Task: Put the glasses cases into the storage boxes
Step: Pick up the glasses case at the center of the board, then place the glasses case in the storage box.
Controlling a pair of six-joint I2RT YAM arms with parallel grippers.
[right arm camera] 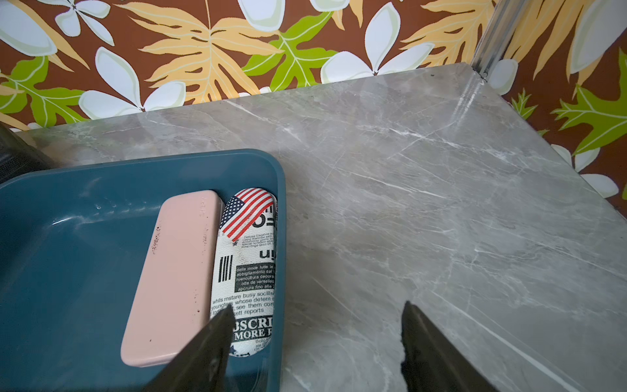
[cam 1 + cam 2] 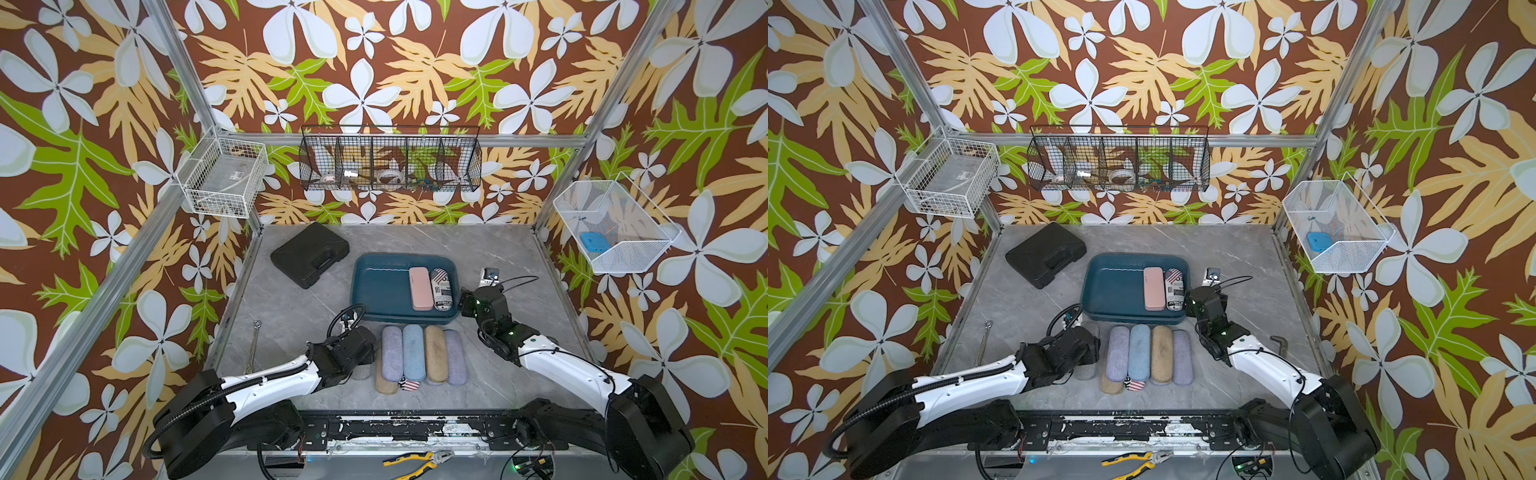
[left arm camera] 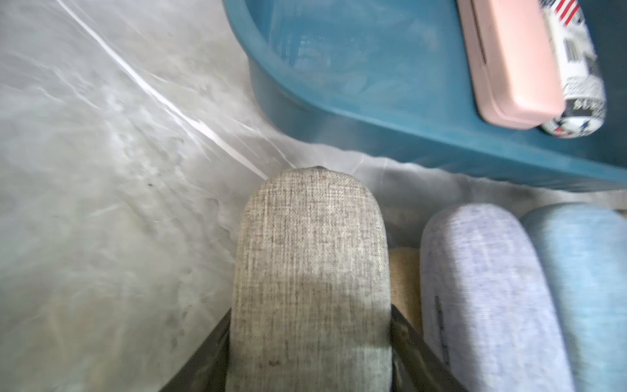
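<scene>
My left gripper [image 3: 310,315] is shut on a grey fabric glasses case [image 3: 310,244], a finger on each long side; in a top view the gripper [image 2: 358,353] covers most of that case [image 2: 360,372]. Beside it lie lavender [image 2: 392,353], light blue [image 2: 413,352], tan [image 2: 435,353] and a second lavender [image 2: 456,357] case in a row. A tan case [image 2: 385,387] and a flag-print one [image 2: 409,384] poke out beneath them. The teal storage box [image 2: 374,286] holds a pink case [image 2: 420,288] and a newspaper-print case [image 2: 441,289]. My right gripper [image 1: 317,312] hangs open and empty over the box's right rim [image 1: 281,217].
A black tool case [image 2: 309,253] lies at the back left. A wrench [image 2: 252,347] lies along the left edge and a hex key [image 2: 1277,343] sits near the right arm. Wire baskets [image 2: 390,160] hang on the walls. Yellow pliers [image 2: 415,461] rest in front of the arm bases.
</scene>
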